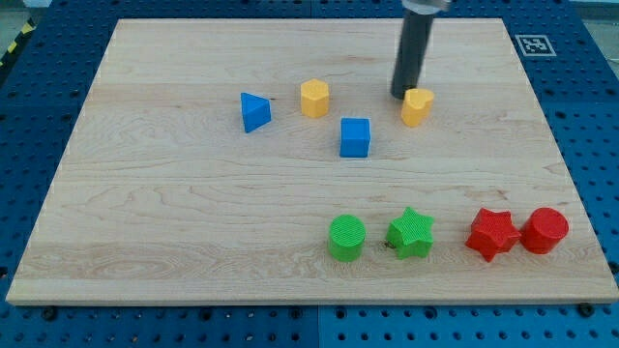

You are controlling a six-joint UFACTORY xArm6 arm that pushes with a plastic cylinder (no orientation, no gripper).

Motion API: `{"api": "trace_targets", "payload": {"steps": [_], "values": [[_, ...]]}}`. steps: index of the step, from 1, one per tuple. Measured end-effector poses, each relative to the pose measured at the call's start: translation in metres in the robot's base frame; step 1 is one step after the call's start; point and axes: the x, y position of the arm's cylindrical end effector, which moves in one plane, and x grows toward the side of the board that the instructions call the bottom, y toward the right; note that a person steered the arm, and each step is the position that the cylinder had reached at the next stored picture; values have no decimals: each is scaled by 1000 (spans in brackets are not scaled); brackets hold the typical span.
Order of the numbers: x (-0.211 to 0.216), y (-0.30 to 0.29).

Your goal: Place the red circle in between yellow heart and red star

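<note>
My tip (403,95) touches the yellow heart's (417,106) left edge, upper right of the worktop (145,193); this tool holds nothing. Red circle (545,230) sits lower right, touching the red star (491,234).

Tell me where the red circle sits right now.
The red circle sits near the view's bottom right corner of the board, touching or nearly touching the red star on its left.

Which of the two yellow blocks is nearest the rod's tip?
The yellow heart-shaped block at the view's right: my tip sits right beside its upper left edge. The yellow hexagonal block lies well off to the view's left.
</note>
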Motion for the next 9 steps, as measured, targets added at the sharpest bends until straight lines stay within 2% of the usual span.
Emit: {"api": "trace_targets", "payload": {"steps": [1, 2, 3, 4, 5, 6, 9], "values": [[-41, 59], [-11, 146], [68, 199], [140, 212], [199, 184], [240, 126], [250, 120]]}}
